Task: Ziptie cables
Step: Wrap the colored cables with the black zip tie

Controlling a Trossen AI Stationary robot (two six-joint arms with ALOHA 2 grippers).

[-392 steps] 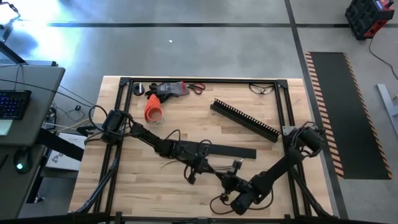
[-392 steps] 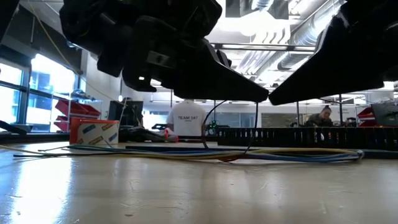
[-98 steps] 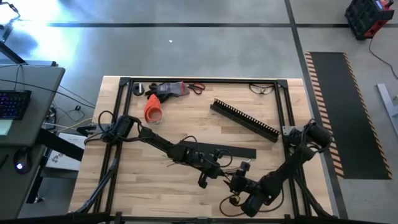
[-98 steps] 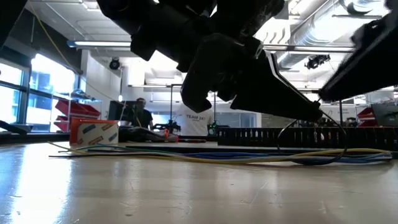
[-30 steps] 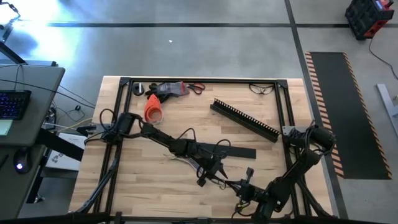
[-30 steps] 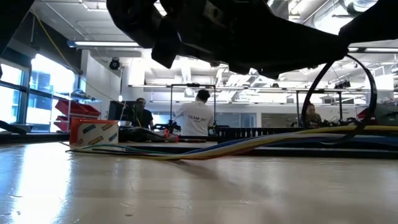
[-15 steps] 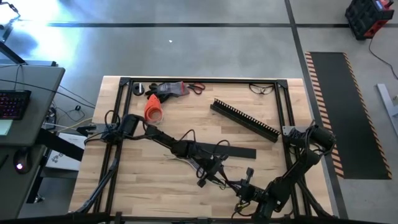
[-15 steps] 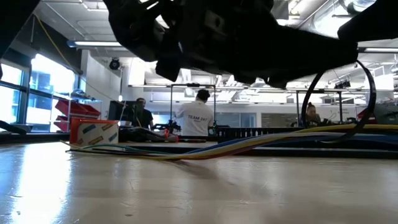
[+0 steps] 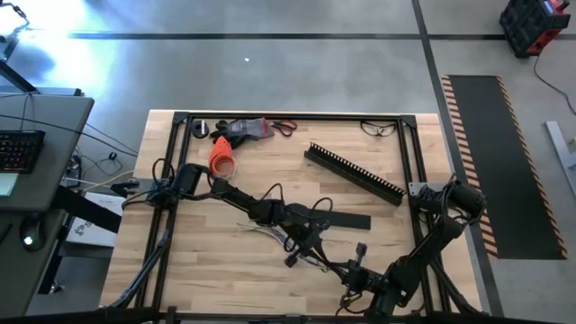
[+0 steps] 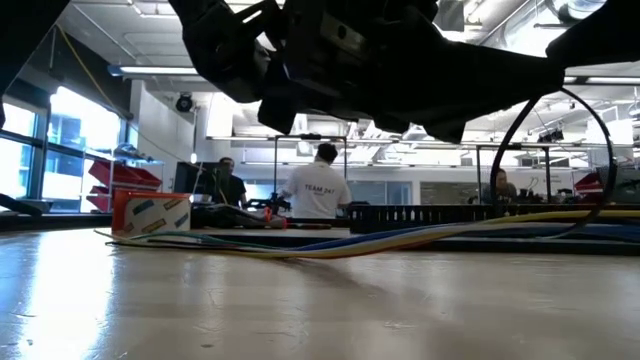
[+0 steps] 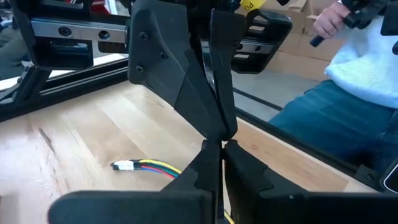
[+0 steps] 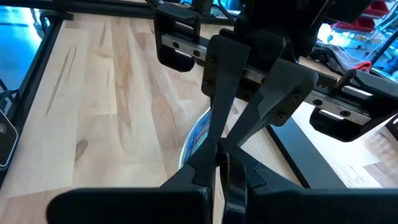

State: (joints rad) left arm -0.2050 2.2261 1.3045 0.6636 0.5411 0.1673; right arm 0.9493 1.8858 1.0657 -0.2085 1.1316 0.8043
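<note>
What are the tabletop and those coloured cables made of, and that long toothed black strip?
The tabletop looks like pale wood in glued planks, with visible grain and a smooth matte finish. The cables seem plastic-sheathed wire: thin, bendy strands in yellow, blue and red. The toothed strip is matte black, probably moulded plastic, though the view is too distant to be sure.

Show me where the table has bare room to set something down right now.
Bare wood lies left of the cables, down to the near edge, and between the comb-toothed channel and far rail. It is crowded mid-table, where left gripper and right gripper meet.
</note>
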